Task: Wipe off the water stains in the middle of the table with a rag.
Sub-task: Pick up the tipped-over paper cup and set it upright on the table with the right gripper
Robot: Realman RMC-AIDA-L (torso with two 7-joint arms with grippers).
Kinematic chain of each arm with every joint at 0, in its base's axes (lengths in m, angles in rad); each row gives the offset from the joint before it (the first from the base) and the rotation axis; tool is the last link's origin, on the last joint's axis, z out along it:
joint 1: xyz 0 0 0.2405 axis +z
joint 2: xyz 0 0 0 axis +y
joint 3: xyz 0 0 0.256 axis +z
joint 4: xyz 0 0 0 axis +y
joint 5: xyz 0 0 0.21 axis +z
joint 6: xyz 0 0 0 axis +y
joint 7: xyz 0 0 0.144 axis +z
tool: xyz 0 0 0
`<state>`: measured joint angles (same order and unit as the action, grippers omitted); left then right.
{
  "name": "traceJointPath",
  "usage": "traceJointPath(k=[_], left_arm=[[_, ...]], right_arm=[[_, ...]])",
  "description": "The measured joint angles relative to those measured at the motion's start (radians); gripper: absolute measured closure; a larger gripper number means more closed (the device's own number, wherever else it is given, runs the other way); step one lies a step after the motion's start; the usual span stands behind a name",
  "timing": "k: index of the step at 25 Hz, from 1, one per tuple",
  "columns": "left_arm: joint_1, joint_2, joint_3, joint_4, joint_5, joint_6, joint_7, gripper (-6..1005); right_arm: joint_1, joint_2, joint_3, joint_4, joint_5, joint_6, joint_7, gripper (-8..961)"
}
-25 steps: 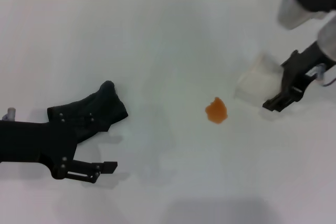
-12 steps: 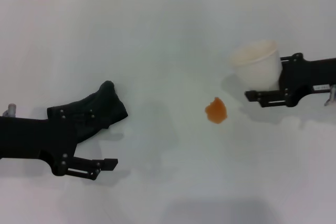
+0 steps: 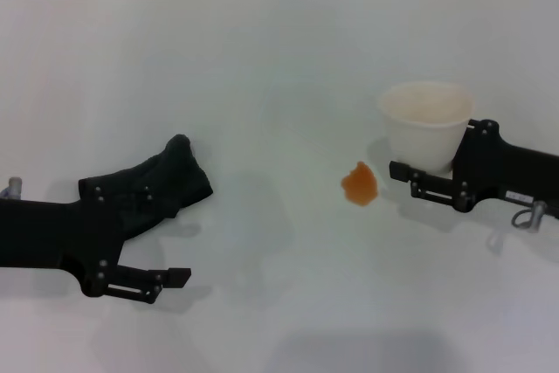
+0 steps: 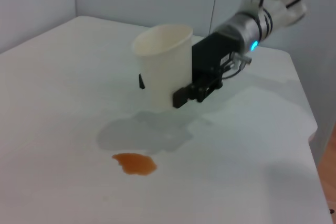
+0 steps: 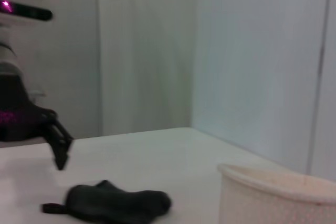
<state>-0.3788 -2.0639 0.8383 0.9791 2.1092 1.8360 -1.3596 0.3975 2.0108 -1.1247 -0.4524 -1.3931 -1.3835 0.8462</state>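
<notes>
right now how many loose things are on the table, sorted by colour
black: 1, the rag
cream-white: 1, the paper cup, held in the right claw
orange-brown: 1, the water stains
total: 3

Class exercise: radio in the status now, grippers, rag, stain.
Left gripper open near rag. Right gripper shut on paper cup, upright beside water stains. Stains unwiped.
</notes>
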Motion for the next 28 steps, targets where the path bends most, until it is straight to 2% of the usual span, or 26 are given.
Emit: traceJointPath(k=[3, 7, 14, 21, 28], left_arm=[[-0.002, 0.000, 0.001, -0.001, 0.000, 0.000, 0.002, 112], [-0.004, 0.000, 0.001, -0.001, 0.000, 0.000, 0.004, 112], [-0.010, -0.009, 0.001, -0.001, 0.017, -0.003, 0.005, 112], [-0.011, -0.011, 0.001, -0.001, 0.022, -0.008, 0.002, 112], [-0.013, -0.012, 0.001, 0.000, 0.022, -0.013, -0.001, 112]], right_arm=[[0.016, 0.006, 0.000, 0.138, 0.104, 0.028, -0.162, 301], [0.019, 0.008, -0.001, 0.221, 0.205, 0.037, -0.286, 298], [0.016, 0.011, 0.000, 0.263, 0.248, 0.086, -0.326, 285], [0.016, 0.012, -0.003, 0.301, 0.258, 0.166, -0.337, 256], [0.014, 0.012, 0.001, 0.323, 0.259, 0.189, -0.338, 229]])
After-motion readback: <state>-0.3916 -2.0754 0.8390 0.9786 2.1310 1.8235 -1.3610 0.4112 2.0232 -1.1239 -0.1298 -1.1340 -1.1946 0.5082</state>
